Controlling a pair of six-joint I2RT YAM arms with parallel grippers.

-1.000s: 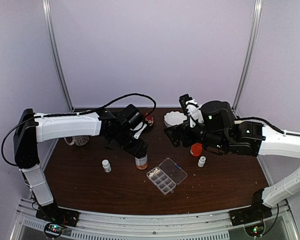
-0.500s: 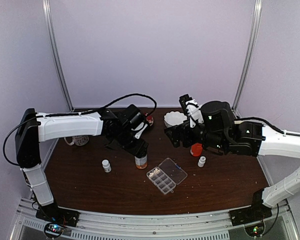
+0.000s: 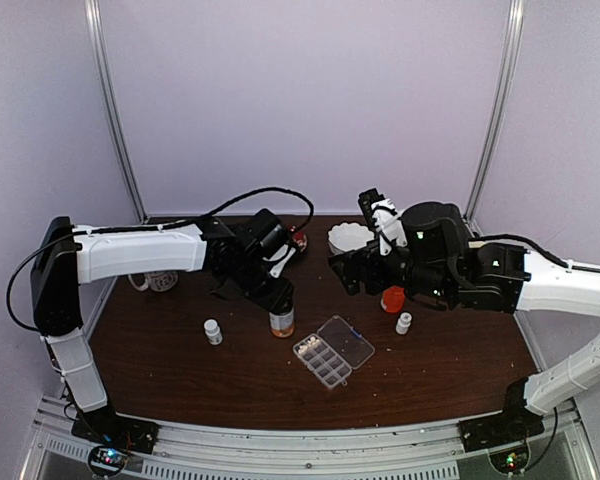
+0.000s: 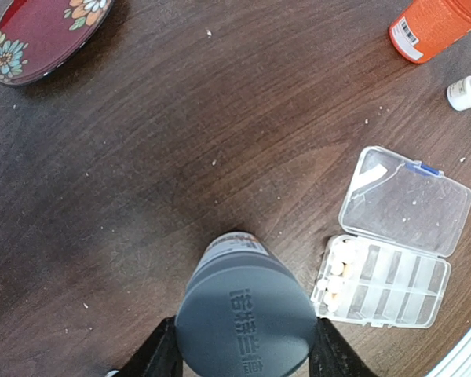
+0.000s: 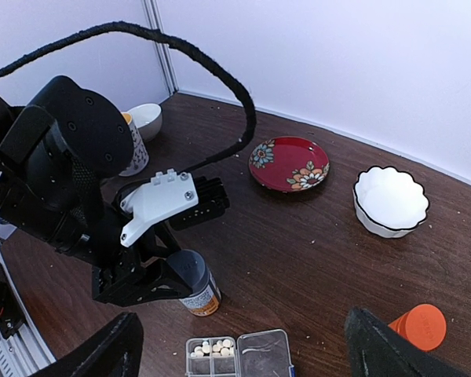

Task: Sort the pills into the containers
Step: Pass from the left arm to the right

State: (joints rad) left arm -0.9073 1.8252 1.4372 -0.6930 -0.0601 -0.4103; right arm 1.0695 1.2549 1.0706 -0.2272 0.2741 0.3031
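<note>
With my left gripper clamping the grey-capped bottle beside the open pill box, whose end cells are holding the few pills, and my right gripper gaping empty above, I am judging that uncapping is coming next.

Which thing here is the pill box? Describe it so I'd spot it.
On the dark wooden table, look near the front middle, right of the grey-capped bottle in the left gripper. The pill box lies there. It alone is flat, clear and rectangular, lid flipped open.
</note>
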